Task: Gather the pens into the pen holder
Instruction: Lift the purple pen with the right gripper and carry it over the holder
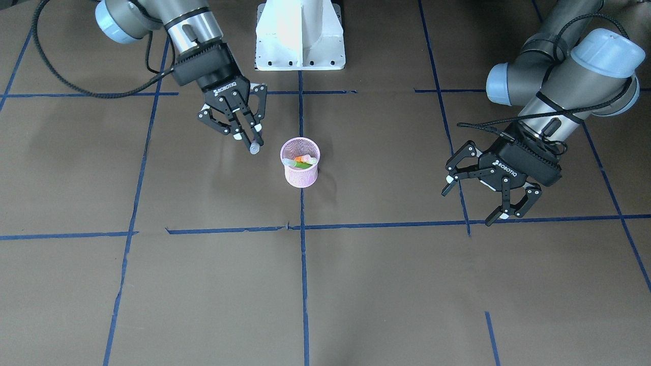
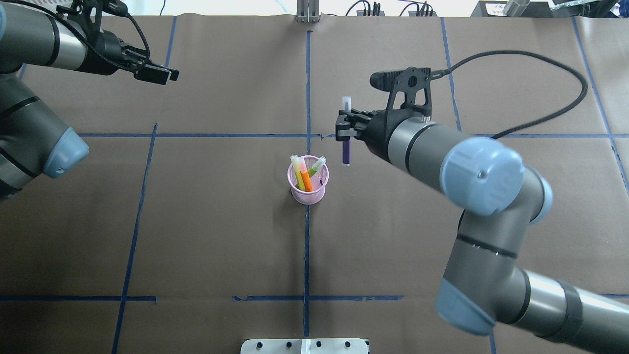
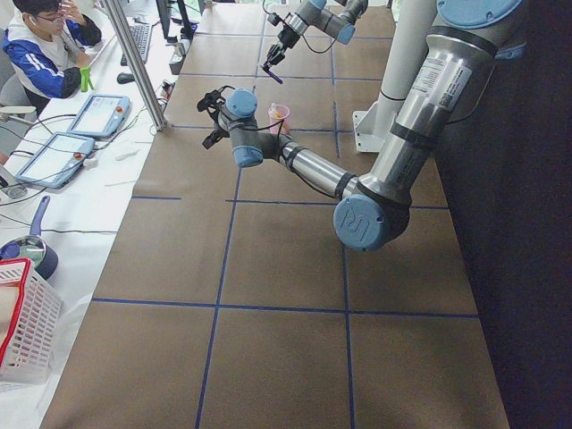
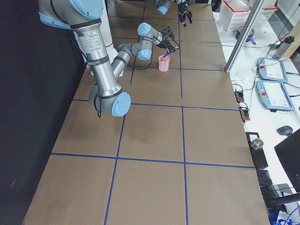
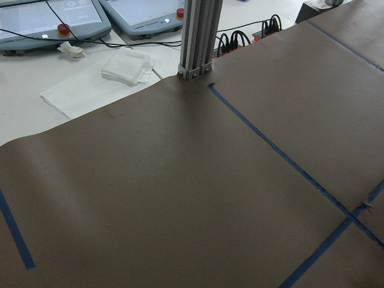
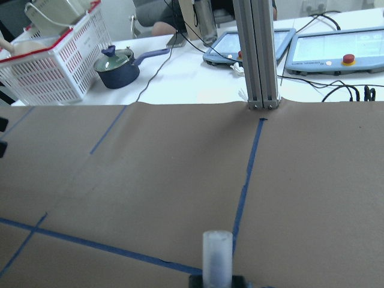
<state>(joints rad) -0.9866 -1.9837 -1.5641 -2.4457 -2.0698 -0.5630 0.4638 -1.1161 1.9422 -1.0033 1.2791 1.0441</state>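
Pen holder: small round pink wire-mesh cup, upright on the brown table on a blue tape line.
Orange pen: stands in the holder, leaning, pale cap end above the rim.
Green pen: also in the holder, leaning the opposite way, pale cap up.
Purple pen: off the table, pinched by the right gripper, tilted, near the holder but not over it.

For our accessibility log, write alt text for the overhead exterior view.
The right gripper holds a purple pen just beside a pink mesh pen holder containing orange and green pens, on a brown table. The left arm sits at upper left.
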